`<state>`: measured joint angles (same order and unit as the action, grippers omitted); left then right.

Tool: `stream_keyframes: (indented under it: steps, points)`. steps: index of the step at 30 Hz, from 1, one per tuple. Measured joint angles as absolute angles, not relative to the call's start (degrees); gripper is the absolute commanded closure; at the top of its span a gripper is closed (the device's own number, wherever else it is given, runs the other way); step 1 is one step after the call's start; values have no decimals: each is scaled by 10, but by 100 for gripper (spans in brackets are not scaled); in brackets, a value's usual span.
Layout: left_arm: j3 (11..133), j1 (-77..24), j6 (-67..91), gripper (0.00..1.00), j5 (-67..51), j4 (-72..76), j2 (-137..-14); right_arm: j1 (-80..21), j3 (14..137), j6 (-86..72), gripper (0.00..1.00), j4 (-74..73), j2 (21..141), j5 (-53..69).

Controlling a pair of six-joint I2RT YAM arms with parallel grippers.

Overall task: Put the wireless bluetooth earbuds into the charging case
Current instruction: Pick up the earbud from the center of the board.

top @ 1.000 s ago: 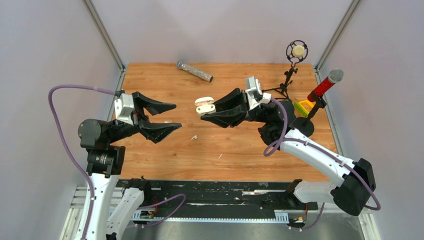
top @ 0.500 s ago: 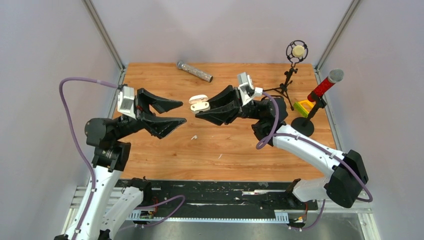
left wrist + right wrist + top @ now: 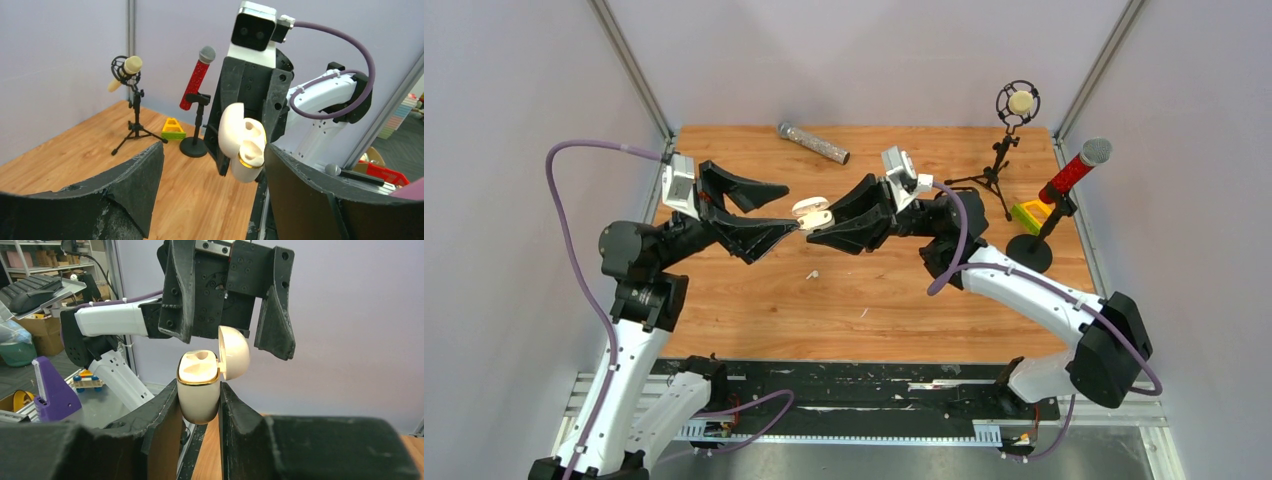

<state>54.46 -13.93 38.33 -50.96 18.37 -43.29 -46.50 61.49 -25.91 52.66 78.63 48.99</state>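
Your right claw [image 3: 199, 407] clamps the charging case [image 3: 198, 375], lid open.
Your left claw [image 3: 790, 208] gapes just beside the case; 1 whitish earbud [image 3: 812, 273] lies on the surface [image 3: 904, 300], near side of the case.

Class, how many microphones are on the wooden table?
3: silver mic lying at the far edge; cream mic on a tripod; red mic on a round stand.

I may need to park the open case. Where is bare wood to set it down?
Bare wood: the near strip of the table between the arms, and the far strip between the silver microphone and the tripod stand. Crowded: mid-table, where left gripper and right gripper meet at the charging case.
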Motion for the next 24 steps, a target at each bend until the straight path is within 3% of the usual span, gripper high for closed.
stream_keyframes:
  steps: [4, 7, 24]
  points:
    - [550, -143, 383, 30, -512, 182, -434, -469, 621, -259, 100, 524, 801, 498]
    - [552, -143, 383, 44, -511, 178, -435, -473, 630, -259, 100, 522, 813, 505]
    - [557, -143, 367, 64, -514, 156, -436, -483, 644, -259, 100, 512, 828, 522]
